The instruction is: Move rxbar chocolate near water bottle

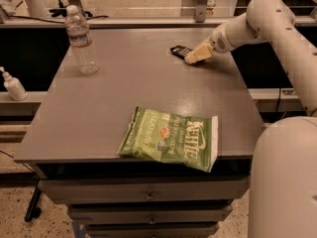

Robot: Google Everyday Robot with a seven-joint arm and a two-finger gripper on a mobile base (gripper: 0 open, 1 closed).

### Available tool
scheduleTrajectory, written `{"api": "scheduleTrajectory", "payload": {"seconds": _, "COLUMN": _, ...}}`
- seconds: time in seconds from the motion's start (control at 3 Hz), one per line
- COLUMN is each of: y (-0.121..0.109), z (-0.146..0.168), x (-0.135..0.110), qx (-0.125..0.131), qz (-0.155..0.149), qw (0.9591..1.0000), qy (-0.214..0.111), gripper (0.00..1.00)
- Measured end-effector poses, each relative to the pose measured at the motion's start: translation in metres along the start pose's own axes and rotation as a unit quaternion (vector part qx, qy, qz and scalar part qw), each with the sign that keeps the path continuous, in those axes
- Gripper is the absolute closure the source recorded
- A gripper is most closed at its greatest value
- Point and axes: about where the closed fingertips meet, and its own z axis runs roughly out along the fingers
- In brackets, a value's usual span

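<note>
The grey worktop has a wide bare stretch across its middle and left half. The water bottle stands upright near the far left corner, close to the left edge. A green chip bag lies flat at the front, its lower corner hanging just over the front edge. A small pump bottle stands off the worktop on a lower ledge to the left.

The chocolate bar lies flat near the far right of the worktop, well apart from the water bottle. The tool sits low at the bar's right end, touching or overlapping it, on an arm that reaches in from the right. The tool is shut, but I cannot tell whether it is clamped on the bar.
</note>
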Motion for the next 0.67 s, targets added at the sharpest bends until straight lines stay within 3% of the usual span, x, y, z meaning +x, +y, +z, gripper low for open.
{"api": "scheduleTrajectory", "payload": {"seconds": 0.67, "y": 0.0, "z": -0.0001, "x": -0.0002, "qx": 0.0, "qz": 0.0, "qw": 1.0, "qy": 0.0, "gripper": 1.0}}
